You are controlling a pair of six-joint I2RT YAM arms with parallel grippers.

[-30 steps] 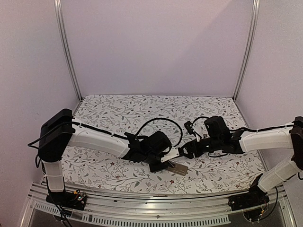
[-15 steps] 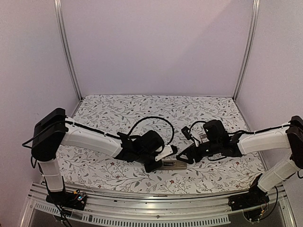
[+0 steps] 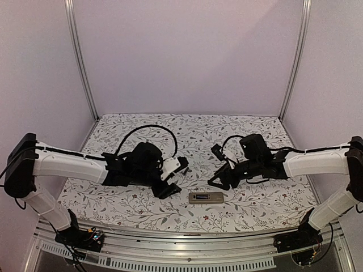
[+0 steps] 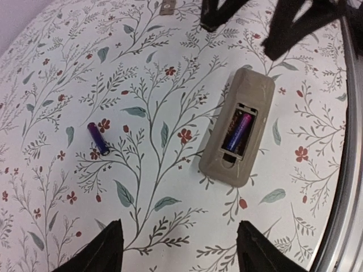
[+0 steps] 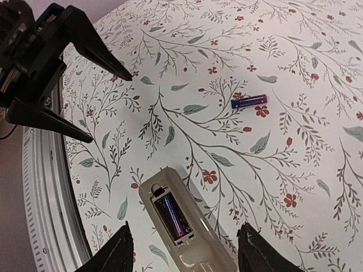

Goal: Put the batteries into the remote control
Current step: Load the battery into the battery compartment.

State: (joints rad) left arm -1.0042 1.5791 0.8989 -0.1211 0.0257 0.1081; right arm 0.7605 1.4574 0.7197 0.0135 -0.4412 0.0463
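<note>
Top view: remote control [image 3: 206, 197] on the worktop [image 3: 255, 130]; left gripper [image 3: 177, 178] and right gripper [image 3: 213, 166] either side of it, both wide, empty.
Left wrist: we see the seated battery [image 4: 239, 131] in the remote control's bay.
Right wrist: loose battery [image 5: 249, 102] well apart from it, seemingly purple.
</note>
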